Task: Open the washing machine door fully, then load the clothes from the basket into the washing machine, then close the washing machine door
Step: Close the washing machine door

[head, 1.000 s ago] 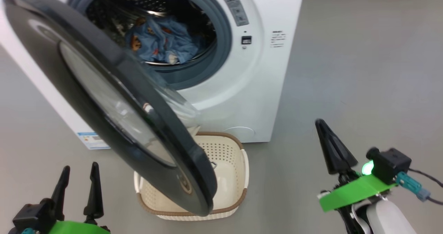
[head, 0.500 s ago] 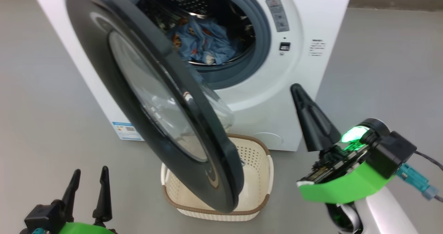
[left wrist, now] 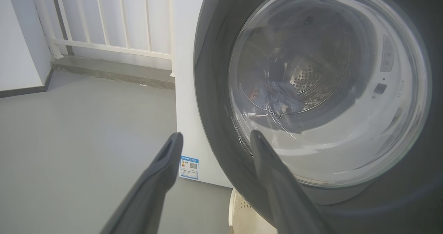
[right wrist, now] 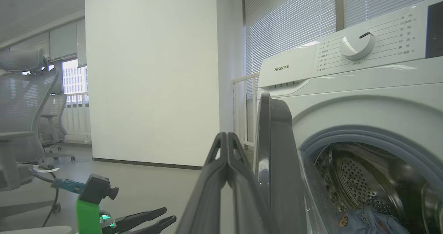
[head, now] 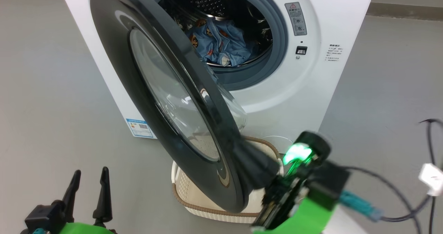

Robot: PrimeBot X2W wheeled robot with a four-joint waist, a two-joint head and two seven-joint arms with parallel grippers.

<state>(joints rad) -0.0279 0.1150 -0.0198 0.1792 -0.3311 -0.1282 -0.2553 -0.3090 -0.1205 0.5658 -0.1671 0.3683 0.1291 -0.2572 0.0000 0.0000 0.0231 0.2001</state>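
Well out from the outer face of the washing machine door (head: 166,99), low and to its left, the left gripper (head: 90,171) hangs idle. Its two fingers are spread wide with nothing between them. It touches nothing, and I judge it is parked there so that it stays off the door's swing.

The door itself stands about half open, hinged on its left side, with its free edge leaning out over the floor. Behind the door, inside the steel drum of the washing machine (head: 311,81), the clothes (head: 221,42) lie in a bundle: light blue cloth with orange-brown bears. They sit low and well back from the grey gasket, so nothing looks likely to be pinched when the door shuts.

Beneath the door's free edge the basket (head: 221,216) rests on the floor. What shows of its inside is bare, so loading looks finished and closing is the step in hand.

At the door's lower free edge, on its outer side, is the right gripper (right wrist: 226,138). Its fingers are pressed together into one stiff wedge and hold nothing, a shape suited to pushing rather than grasping. The wrist view puts them just beside the door's rim. Whether they actually touch it I cannot tell.
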